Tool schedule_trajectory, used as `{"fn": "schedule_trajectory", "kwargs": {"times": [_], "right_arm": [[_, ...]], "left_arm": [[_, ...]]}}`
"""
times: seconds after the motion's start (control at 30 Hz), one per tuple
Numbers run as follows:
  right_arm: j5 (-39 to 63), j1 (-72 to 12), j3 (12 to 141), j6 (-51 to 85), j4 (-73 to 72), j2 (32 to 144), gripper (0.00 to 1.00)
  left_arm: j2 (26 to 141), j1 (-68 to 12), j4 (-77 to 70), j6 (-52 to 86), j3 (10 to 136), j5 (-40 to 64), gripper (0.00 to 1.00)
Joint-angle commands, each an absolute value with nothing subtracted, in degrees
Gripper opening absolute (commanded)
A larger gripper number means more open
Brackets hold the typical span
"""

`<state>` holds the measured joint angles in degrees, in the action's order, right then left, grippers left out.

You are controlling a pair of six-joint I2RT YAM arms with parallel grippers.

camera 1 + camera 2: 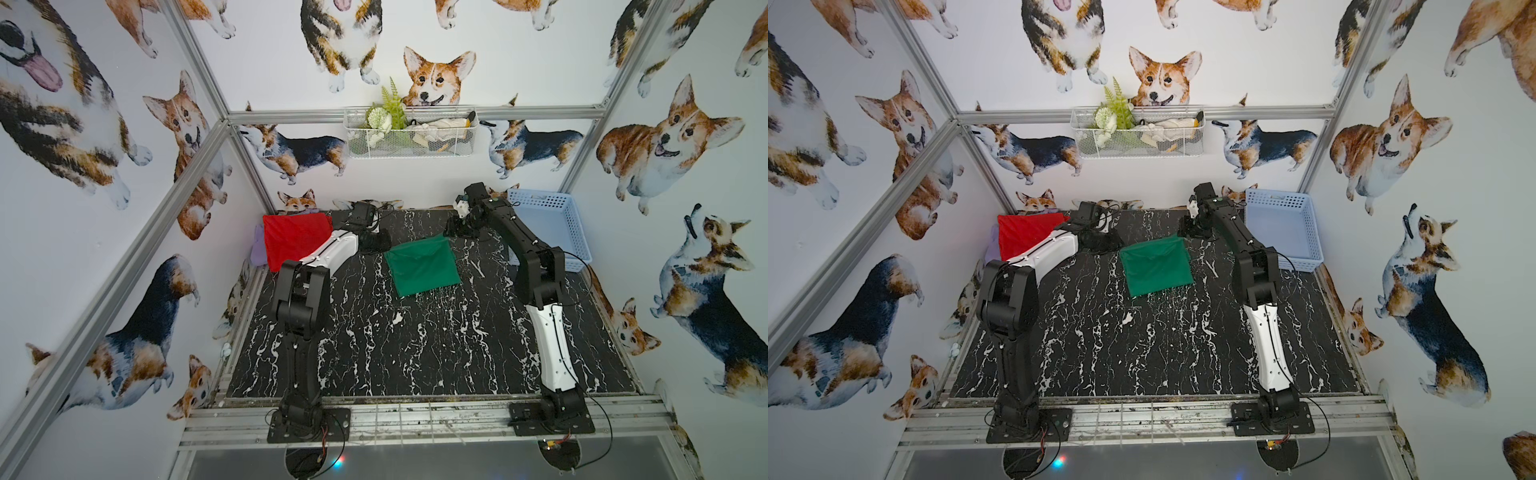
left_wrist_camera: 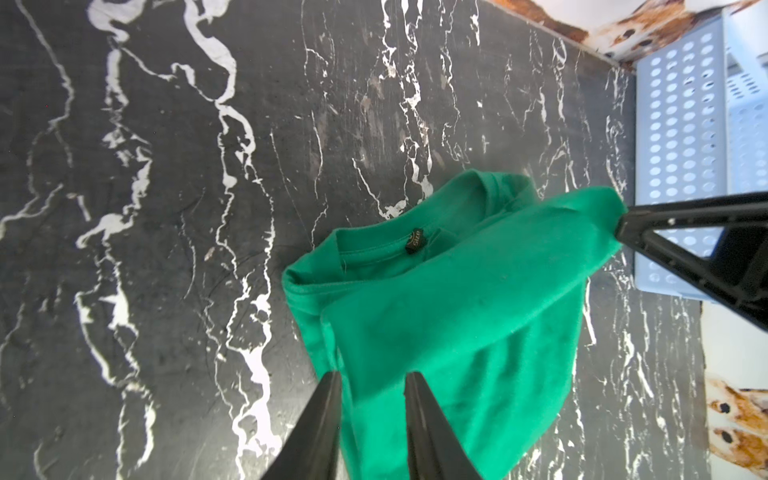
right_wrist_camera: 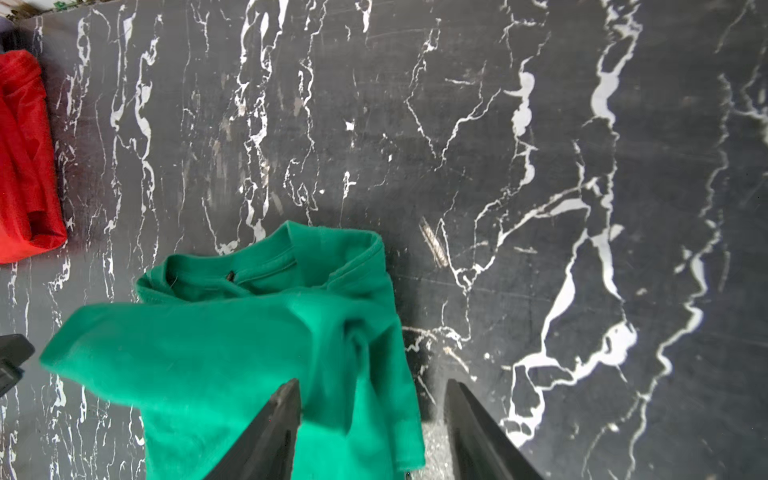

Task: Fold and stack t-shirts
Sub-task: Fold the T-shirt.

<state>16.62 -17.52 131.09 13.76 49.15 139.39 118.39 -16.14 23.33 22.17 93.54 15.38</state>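
1. Saw the pale blue perforated basket [image 1: 544,198] parked at the far right corner of the tabletop [image 1: 415,353], well apart from the cloth. Looked empty. Judged it kept there to leave the folding area free.
2. Found the red t-shirt [image 1: 291,237] folded at the far left corner, partly hidden by the left arm [image 1: 328,249], with a lilac cloth [image 1: 257,249] showing just beside it on the wall side. Judged it the start of the stack.
3. Found the green t-shirt [image 1: 422,266] lying folded in the far middle, between the two end effectors and apart from the red one. Had its collar and neck label [image 2: 414,245] at the far edge, between both. Showed a loose, creased top layer, so judged the fold made but unsmoothed and stacking not yet done.
4. Saw the right end effector [image 3: 372,384] with jaws wide apart over the shirt's far right corner, clamping nothing.
5. Saw the left end effector [image 2: 372,376] with jaws narrowly parted over the far left corner, with cloth visible in the gap and no pinch evident.
6. Noted an aluminium-framed booth [image 1: 199,158] lined with corgi wallpaper [image 1: 428,79]. Noted a white wire basket [image 1: 411,139] of fake greenery hung on the back rail.
7. Noted black marble print with white veins on the tabletop, scuffed in places.
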Motion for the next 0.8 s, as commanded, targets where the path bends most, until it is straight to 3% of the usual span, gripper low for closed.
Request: {"fn": "schedule_trajectory", "kwargs": {"times": [0.0, 0.2, 0.5, 0.77], "right_arm": [[16.12, -17.49, 126.57, 13.44, 45.50, 136.05, 0.61], [15.53, -17.51, 121.68, 14.15, 43.34, 132.69, 0.61], [16.41, -17.51, 114.13, 15.64, 40.70, 129.24, 0.60], [15.82, -17.54, 107.74, 15.38, 38.45, 125.18, 0.60]], "left_arm": [[115.96, -16.50, 22.27, 23.19, 90.74, 14.20, 0.33], [112.30, -17.18, 20.13, 23.25, 86.08, 16.56, 0.34], [122.05, -17.82, 19.52, 24.60, 90.63, 20.23, 0.31], [124.18, -17.84, 20.20, 24.39, 91.56, 19.43, 0.30]]}}
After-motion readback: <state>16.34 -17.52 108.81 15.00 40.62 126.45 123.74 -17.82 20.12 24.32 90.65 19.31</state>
